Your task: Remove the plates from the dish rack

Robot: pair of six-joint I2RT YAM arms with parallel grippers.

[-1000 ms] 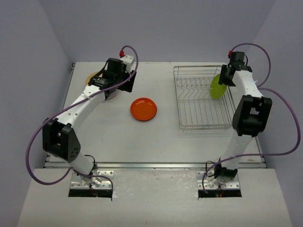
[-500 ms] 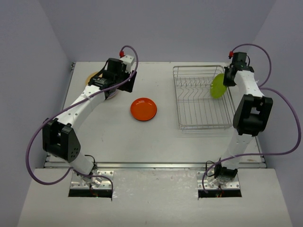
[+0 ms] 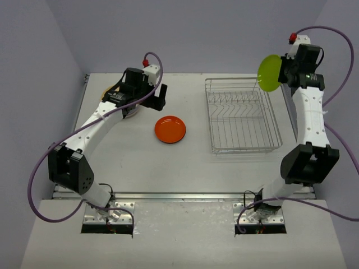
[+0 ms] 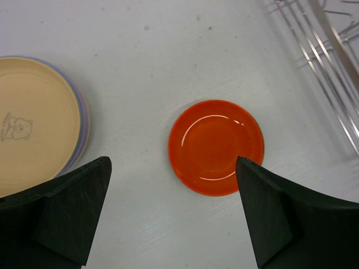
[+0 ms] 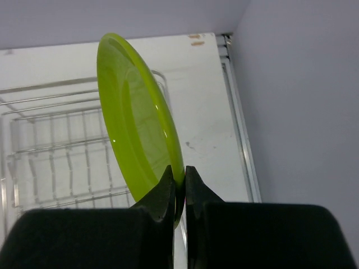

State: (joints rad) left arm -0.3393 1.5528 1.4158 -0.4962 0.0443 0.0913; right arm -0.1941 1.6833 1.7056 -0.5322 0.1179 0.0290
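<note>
My right gripper (image 5: pixel 179 180) is shut on the rim of a lime green plate (image 5: pixel 137 120) and holds it on edge, high above the far right end of the silver dish rack (image 3: pixel 242 115). The plate (image 3: pixel 269 72) and the right gripper (image 3: pixel 285 72) show in the top view too. The rack shows no other plates. An orange plate (image 3: pixel 170 129) lies flat on the table; it also shows in the left wrist view (image 4: pixel 216 147). My left gripper (image 4: pixel 174 185) is open and empty above the table near it. A stack with a cream plate (image 4: pixel 31 123) on top lies at far left.
The stack of plates (image 3: pixel 110 92) sits at the table's far left, partly under my left arm. The rack's wire bars (image 4: pixel 331 61) show at the right edge of the left wrist view. Grey walls close in the back and both sides.
My right gripper has lifted the lime green plate up out of the rack and raised it high. My left gripper has shifted slightly towards the orange plate.
</note>
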